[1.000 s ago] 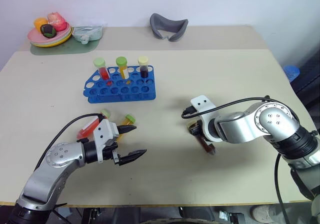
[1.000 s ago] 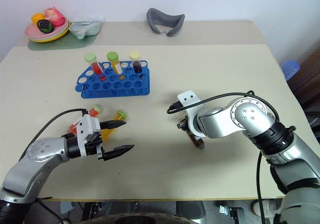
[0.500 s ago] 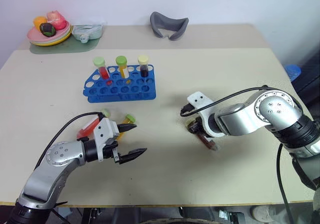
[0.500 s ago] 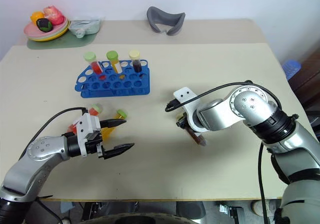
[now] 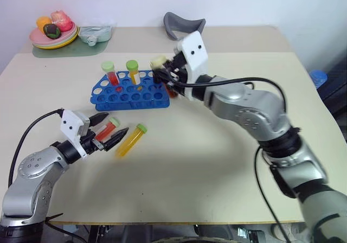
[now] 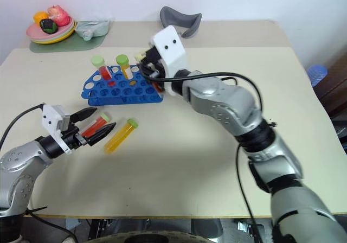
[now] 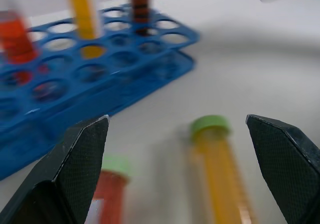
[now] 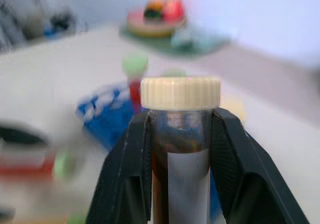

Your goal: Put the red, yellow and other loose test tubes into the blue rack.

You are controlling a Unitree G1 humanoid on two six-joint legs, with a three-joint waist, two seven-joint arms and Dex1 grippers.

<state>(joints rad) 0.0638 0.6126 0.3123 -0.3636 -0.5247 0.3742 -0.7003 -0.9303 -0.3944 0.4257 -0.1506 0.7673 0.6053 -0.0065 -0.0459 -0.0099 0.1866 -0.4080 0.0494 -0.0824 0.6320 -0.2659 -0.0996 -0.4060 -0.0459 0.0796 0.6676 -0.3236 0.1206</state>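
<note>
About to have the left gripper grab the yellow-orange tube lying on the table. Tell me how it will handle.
The yellow-orange tube lies on its round side, so a nudge would probably roll it. Its smooth clear wall may slip between the open left gripper fingers. It looks small and likely light.

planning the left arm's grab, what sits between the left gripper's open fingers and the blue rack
In the left wrist view, the red tube and yellow tube lie on bare table between the left gripper and the blue rack.
</note>
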